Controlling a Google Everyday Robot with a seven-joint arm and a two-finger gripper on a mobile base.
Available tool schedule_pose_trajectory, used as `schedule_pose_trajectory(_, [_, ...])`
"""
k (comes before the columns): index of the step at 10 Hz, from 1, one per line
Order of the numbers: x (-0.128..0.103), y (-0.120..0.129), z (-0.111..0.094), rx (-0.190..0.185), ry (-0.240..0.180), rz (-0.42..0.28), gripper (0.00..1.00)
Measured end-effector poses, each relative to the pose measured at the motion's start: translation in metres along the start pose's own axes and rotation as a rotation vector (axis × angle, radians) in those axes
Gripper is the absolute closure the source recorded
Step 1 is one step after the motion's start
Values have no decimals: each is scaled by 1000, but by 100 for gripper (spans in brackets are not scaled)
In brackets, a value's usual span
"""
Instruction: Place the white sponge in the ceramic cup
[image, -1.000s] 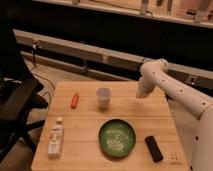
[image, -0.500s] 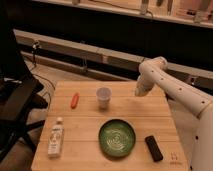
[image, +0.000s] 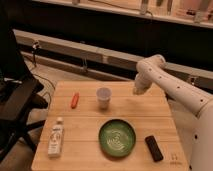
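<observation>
Your small pale grey-white ceramic cup (image: 103, 97) stands upright near the back middle of the light wooden table (image: 90, 131); the white sponge is nowhere you can make out.

The gripper (image: 137, 90) hangs at the end of the white arm (image: 170, 86) to the cup's right, apart from it, above the table's back right edge. A small orange object (image: 75, 100) lies left of the cup, a round green plate (image: 117, 138) in front of it, a black bar-shaped object (image: 153, 148) right of the plate, and a labelled white bottle (image: 56, 136) at the front left.
</observation>
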Motion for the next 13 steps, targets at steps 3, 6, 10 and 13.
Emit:
schedule_pose_trajectory(3, [-10,-6,-2,0,-6,-16,100])
schedule_pose_trajectory(6, [-14,-8,-4,0,-10,-27,100])
schedule_pose_trajectory(10, [-20,-11,-5,-5,-18,-40,100])
schedule_pose_trajectory(13, [-28,-17,-7,-4,-23,-53,100])
